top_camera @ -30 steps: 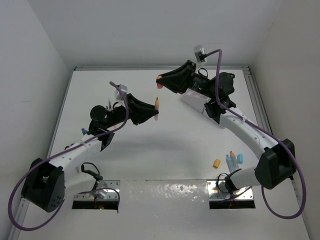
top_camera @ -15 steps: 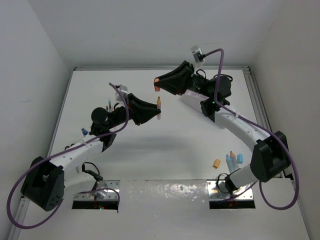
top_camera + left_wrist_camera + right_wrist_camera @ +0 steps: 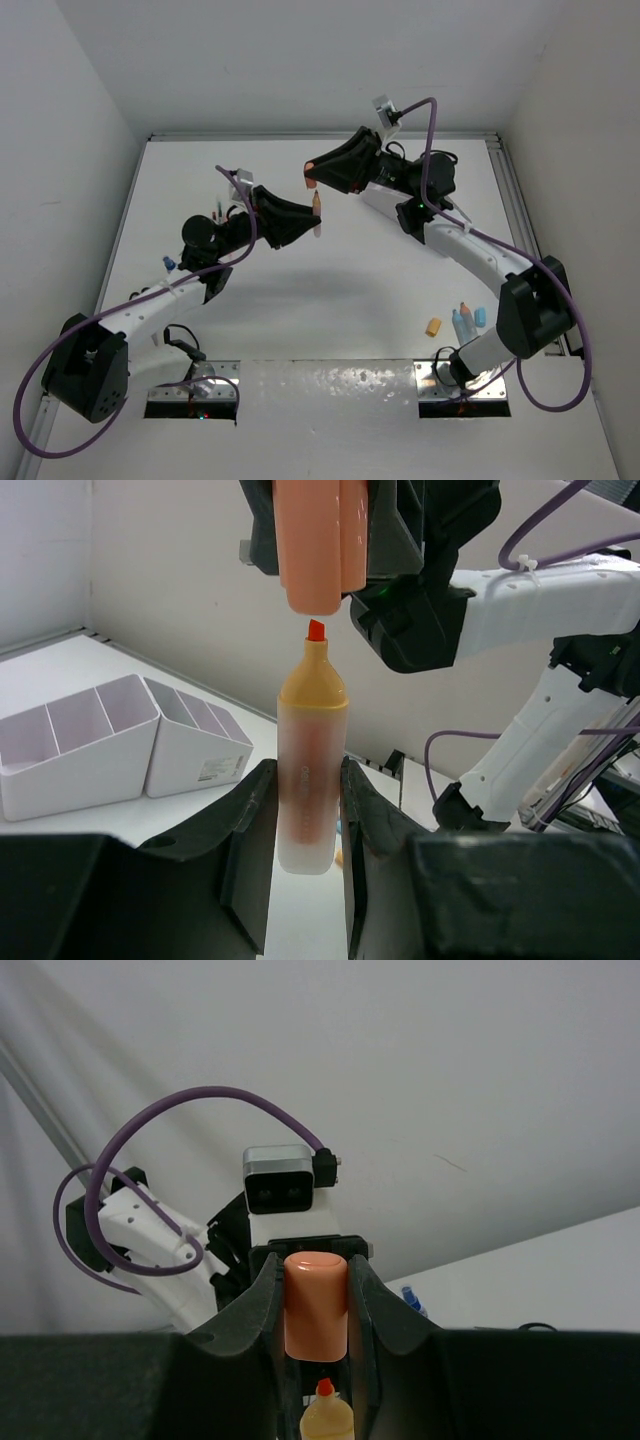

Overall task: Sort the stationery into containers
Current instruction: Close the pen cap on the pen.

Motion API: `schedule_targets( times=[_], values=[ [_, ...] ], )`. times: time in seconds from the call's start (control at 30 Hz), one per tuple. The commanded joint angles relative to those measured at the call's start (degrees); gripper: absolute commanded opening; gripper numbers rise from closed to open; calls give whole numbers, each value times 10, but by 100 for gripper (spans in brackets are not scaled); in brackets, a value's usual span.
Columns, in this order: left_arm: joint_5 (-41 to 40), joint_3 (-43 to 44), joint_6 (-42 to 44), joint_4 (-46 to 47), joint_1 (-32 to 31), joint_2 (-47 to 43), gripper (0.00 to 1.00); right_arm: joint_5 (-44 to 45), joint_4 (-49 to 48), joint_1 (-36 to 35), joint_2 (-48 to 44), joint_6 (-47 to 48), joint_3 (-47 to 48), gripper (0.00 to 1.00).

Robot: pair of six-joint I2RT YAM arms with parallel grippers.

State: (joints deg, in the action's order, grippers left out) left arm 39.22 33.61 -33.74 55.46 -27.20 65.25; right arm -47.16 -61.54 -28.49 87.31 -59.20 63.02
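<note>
Item held, left: an uncapped orange highlighter [image 3: 312, 780], upright, red tip uppermost, clear of the table [image 3: 330, 290].
Item held, right: its peach cap [image 3: 315, 1305], open end down.
Left claw [image 3: 309, 222]: clamped on the lower barrel of the highlighter, one finger on each side.
Right claw [image 3: 317, 172]: clamped on the cap, both fingers pressed to its sides.
Cap to tip: the cap is at 12 o'clock of the tip, just above it and not on it; a narrow gap shows in the left wrist view.
Top view only: both arms in full, plus loose stationery at 4 o'clock of the table centre near the right base, namely an orange eraser [image 3: 433, 326] and a blue and an orange highlighter lying close together, with a loose blue cap beside them.
Left wrist view only: the white organiser [image 3: 80, 750] at 9 o'clock of the highlighter, standing on the table, its pale-lilac compartments open at the top; nothing can be seen in the parts of them that show. In the top view it is mostly hidden under the right arm, at 1 o'clock of the table centre.
Right wrist view only: the top of the cap side-on, the highlighter's tip at 6 o'clock below it, and the left wrist camera facing back at 12 o'clock.
Left arm pose: reaches from its base at 7 o'clock up toward the table centre, elbow bent, claw raised off the table.
Right arm pose: extends from its base at 5 o'clock out to 1 o'clock, then folds back so that the claw points toward 9 o'clock, above the left claw.
</note>
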Motion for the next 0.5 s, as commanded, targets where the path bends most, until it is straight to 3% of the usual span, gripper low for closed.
schedule_targets(
  times=[0.0, 0.47],
  values=[
    [-9, 7, -5, 34, 9, -17, 0, -7, -39, -5, -8, -3, -6, 0],
    [-10, 1, -1, 47, 9, -27, 0, -6, -46, -8, -5, -5, -25, 0]
  ],
)
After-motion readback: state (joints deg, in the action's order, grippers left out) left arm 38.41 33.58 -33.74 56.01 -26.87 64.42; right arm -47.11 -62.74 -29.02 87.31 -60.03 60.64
